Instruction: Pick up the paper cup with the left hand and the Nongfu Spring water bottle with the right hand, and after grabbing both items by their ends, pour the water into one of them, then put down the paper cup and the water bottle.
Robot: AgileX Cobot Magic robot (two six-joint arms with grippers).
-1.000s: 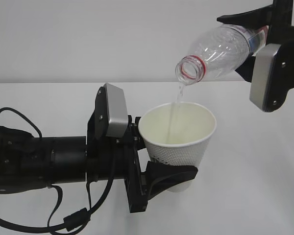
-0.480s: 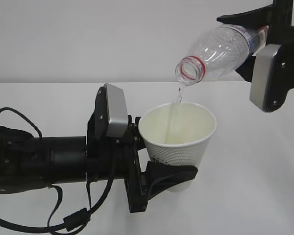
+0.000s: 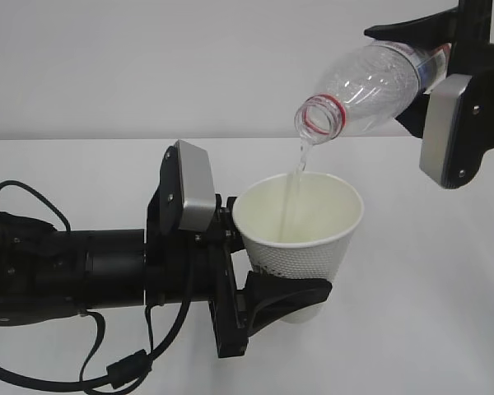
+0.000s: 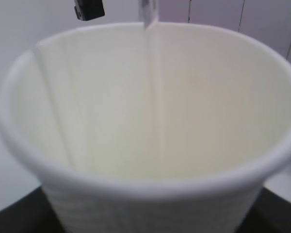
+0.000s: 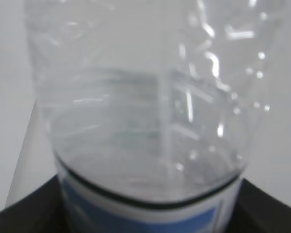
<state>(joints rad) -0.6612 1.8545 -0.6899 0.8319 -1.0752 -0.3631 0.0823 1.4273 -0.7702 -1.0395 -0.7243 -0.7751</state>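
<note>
Pouring in a thin stream, the water (image 3: 295, 177) falls from the open mouth of the Nongfu Spring water bottle (image 3: 370, 86) into the paper cup (image 3: 300, 234). The cup stands upright, lifted off the white table (image 3: 412, 329), directly below the bottle's mouth. The bottle hangs above and to the right of the cup, tilted neck-down, its red neck ring facing the cup's rim without touching it.

In the left wrist view the stream runs down inside the cup (image 4: 145, 121), along the far inner wall; the cup's floor is hidden by the near rim. In the right wrist view the bottle (image 5: 145, 107) fills the picture, clear and ribbed, with a blue-and-white band of label at the bottom edge.

The left hand (image 3: 259, 292) reaches in from the left of the cup and grasps it around its lower part, 1 black finger curving under the dimpled wall. Loose black cables hang from that arm. The right hand (image 3: 432, 78), up and right of the cup, clamps the bottle at its base end, its grey plate (image 3: 446, 132) facing the camera.
</note>
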